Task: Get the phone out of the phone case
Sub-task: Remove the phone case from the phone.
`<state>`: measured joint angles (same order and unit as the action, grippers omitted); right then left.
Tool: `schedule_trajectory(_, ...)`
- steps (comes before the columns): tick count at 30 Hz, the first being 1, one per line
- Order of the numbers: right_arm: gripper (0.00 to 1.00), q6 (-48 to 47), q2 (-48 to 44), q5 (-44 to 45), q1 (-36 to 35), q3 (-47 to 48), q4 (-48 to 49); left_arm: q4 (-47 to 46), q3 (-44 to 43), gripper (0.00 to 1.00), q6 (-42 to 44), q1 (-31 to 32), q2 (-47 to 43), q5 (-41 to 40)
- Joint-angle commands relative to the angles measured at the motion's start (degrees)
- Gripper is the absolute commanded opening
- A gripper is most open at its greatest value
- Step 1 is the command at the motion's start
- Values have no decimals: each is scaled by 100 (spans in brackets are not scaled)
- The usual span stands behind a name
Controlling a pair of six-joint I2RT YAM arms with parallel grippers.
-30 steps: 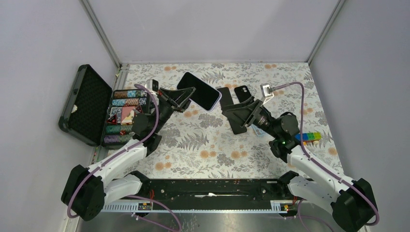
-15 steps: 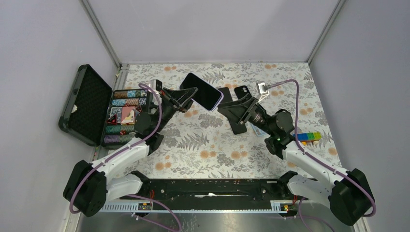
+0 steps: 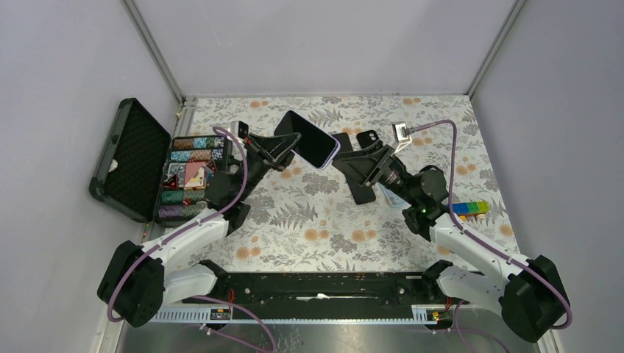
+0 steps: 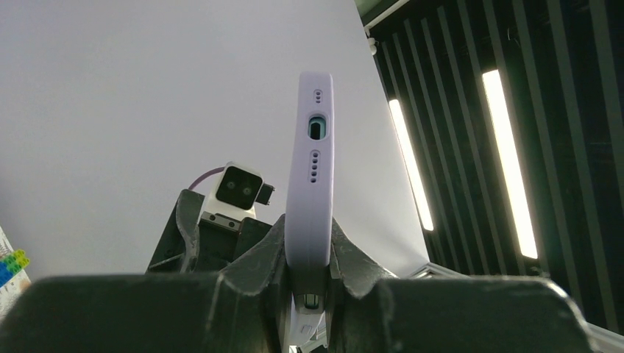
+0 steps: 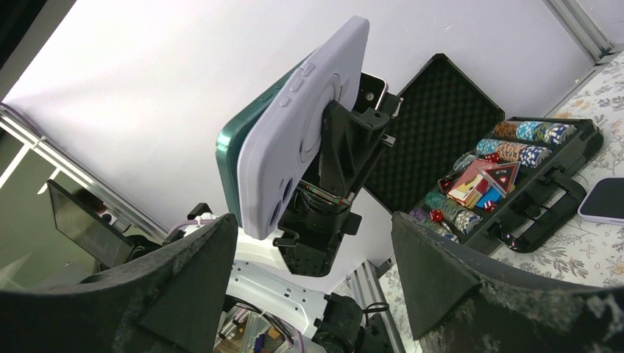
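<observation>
My left gripper (image 3: pixel 287 149) is shut on the lower end of the phone case (image 4: pixel 312 169), a lilac shell held up off the table. In the left wrist view its end with the port faces the camera, clamped between both fingers (image 4: pixel 257 257). The phone (image 3: pixel 307 138) sits only partly inside the case, dark screen up; its green edge (image 5: pixel 228 151) shows beside the lilac back (image 5: pixel 302 125). My right gripper (image 3: pixel 346 158) stands open just right of the phone's free end. Its two fingers (image 5: pixel 184 287) are spread wide, with nothing between them and the phone beyond the tips.
An open black chip case (image 3: pixel 147 165) with poker chips lies at the left. A black phone case (image 3: pixel 370 137) lies on the floral table behind my right gripper. Coloured bricks (image 3: pixel 471 208) sit at the right. Another phone (image 5: pixel 607 198) lies flat on the table.
My left gripper has carried the phone slightly to the right. My right gripper has moved left and up towards the phone's free end, still open.
</observation>
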<state>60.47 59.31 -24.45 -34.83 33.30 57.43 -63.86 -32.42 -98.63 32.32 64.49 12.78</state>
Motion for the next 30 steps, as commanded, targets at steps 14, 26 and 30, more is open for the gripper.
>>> schedule_trajectory(14, 71, 61, 301, 69, -40, 586, -67, -561, 45, 0, -79, 62, -200, -160)
schedule_trajectory(26, 17, 142, 761, 405, -43, 898, -1847, -623, 82, 0, -40, 82, -294, -182)
schedule_trajectory(30, 20, 314, 999, 292, -50, 953, -1860, -690, 18, 0, 2, 115, -207, -120)
